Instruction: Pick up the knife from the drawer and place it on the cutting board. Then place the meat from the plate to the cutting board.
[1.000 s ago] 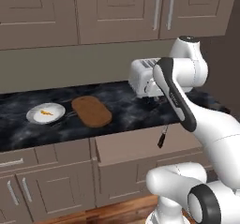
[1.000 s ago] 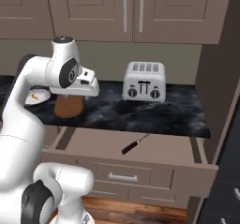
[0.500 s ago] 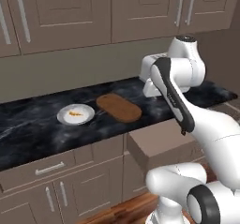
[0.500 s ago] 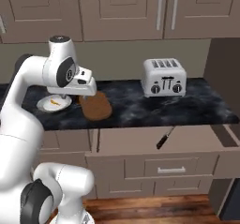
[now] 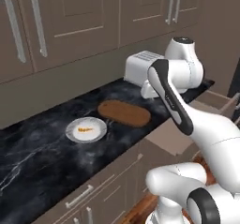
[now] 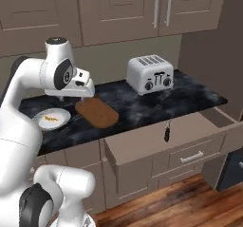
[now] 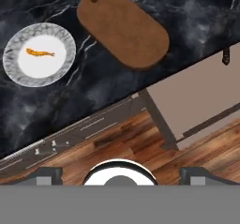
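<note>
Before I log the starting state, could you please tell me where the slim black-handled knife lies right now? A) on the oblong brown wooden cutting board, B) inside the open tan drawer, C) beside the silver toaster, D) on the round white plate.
B: the black-handled knife lies on the flat floor of the open tan drawer, below the counter edge.

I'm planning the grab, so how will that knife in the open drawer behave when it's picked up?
The knife looks slim and rigid, so probably light and unbending. It lies flat on the drawer floor, so it may slide when nudged. Its black handle seems the safer grasp.
</note>
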Tool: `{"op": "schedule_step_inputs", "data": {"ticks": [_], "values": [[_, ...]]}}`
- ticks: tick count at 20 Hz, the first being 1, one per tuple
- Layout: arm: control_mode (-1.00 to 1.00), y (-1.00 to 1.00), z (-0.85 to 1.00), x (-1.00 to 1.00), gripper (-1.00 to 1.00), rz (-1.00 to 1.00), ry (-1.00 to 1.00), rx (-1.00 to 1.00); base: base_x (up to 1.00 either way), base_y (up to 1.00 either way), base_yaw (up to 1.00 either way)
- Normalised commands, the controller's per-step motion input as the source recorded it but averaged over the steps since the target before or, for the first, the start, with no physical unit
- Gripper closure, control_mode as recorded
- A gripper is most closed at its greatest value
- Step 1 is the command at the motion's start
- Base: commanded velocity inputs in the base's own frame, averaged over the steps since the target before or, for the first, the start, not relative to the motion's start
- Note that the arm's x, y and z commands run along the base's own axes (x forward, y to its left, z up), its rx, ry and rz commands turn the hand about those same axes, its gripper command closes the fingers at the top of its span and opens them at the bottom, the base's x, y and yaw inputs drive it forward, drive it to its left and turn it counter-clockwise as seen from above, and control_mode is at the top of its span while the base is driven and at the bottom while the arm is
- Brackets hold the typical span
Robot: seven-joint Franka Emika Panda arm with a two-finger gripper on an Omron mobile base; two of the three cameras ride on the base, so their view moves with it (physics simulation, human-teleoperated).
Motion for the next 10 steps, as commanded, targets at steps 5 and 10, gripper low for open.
{"op": "schedule_step_inputs", "data": {"ticks": [5,10], "values": [[1.0,0.0,0.0,0.0,-1.0,0.0,0.0,0.0,0.55,0.64,-0.72],[1.0,0.0,0.0,0.0,-1.0,0.0,0.0,0.0,0.53,0.31,-0.74]]}}
